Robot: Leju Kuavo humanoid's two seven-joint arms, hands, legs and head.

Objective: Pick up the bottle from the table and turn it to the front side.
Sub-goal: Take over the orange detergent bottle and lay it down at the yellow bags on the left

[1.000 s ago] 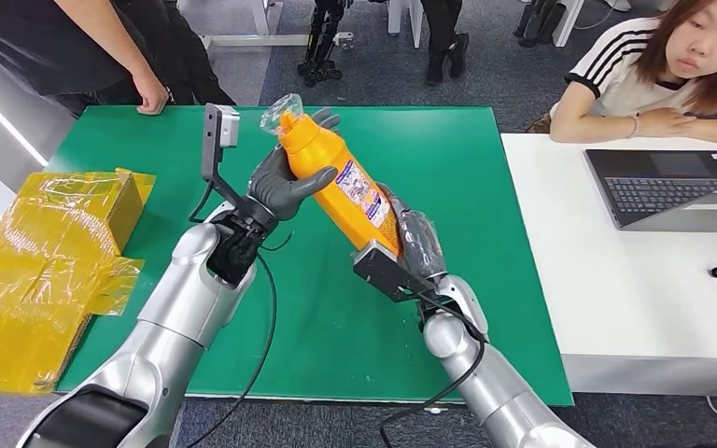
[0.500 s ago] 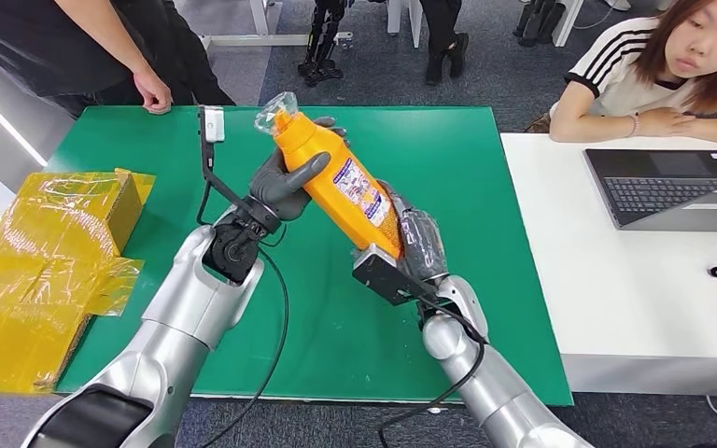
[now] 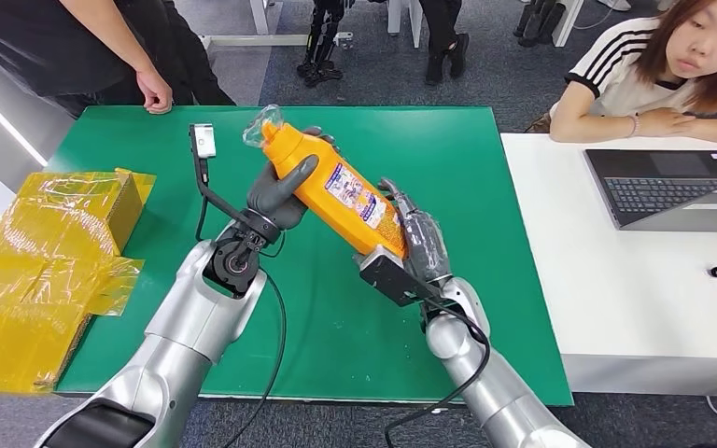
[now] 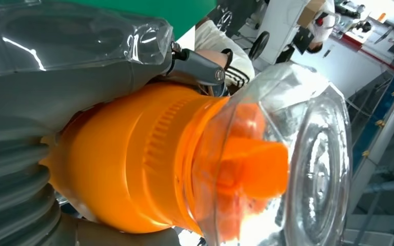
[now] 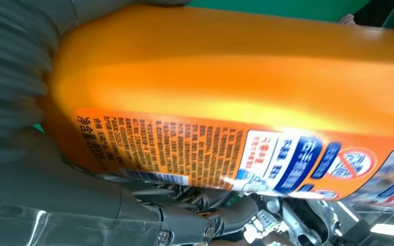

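Orange plastic is what you have between both hands: the bottle (image 3: 336,191) hangs tilted above the green table (image 3: 457,168), clear of it, cap end away from you. Your left hand (image 3: 275,191) wraps its fingers around the neck just below the clear cap (image 4: 308,164), which gives you a pivot to roll the body. Your right hand (image 3: 415,238) cups the base with fingers opened, releasing it. The fine-print label (image 5: 184,154) faces the right wrist camera, so I judge the turn unfinished.
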